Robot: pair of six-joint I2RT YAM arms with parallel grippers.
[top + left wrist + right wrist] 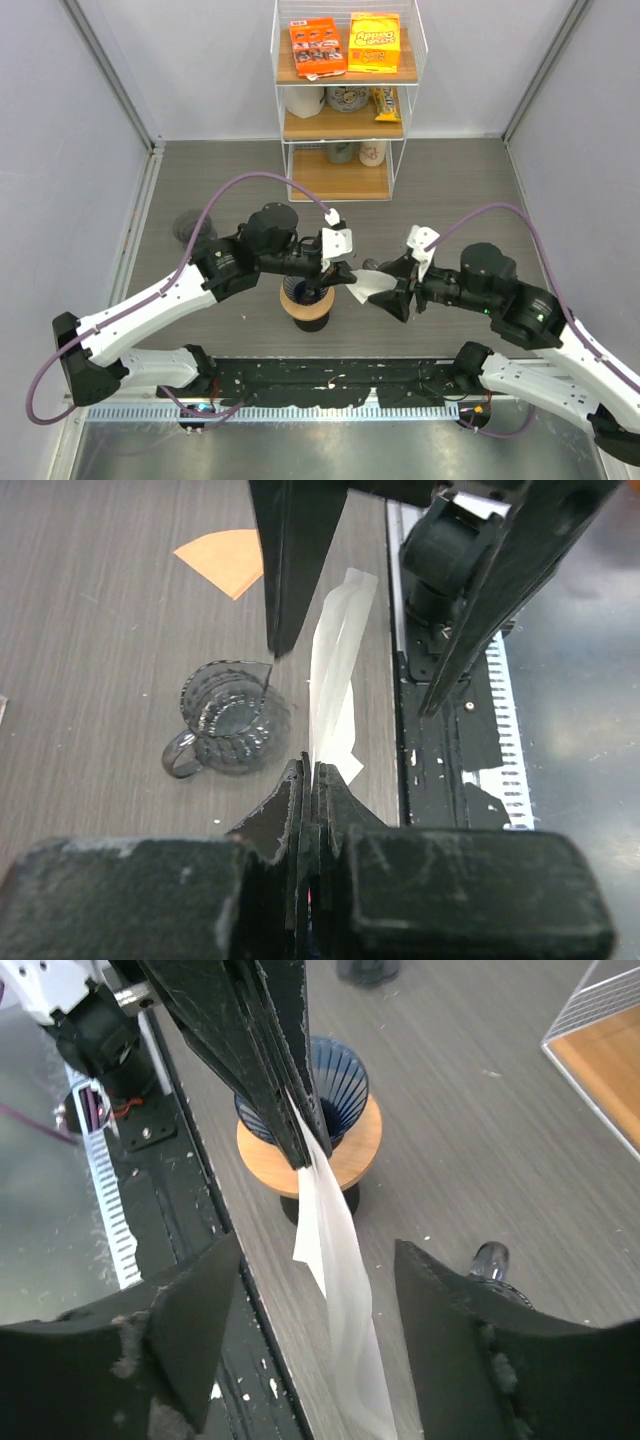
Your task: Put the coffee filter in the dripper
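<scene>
A white paper coffee filter [335, 670] hangs folded flat in the air, pinched at one end by my left gripper [312, 770], which is shut on it. In the top view the left gripper [345, 272] is just right of the dripper [308, 300], a dark blue ribbed cone on a round wooden stand. The coffee filter [375, 285] stretches rightward into my right gripper [392, 287]. My right gripper [318, 1260] stands open, its fingers either side of the filter [340, 1290] and not touching it. The dripper [345, 1075] sits to the left of the left gripper's tips.
A ribbed glass cup with a handle [225, 720] stands on the table below the filter, and an orange paper piece [225, 560] lies beyond it. A wire shelf with snack boxes [345, 90] stands at the back. A dark glass item [195, 225] sits at the left.
</scene>
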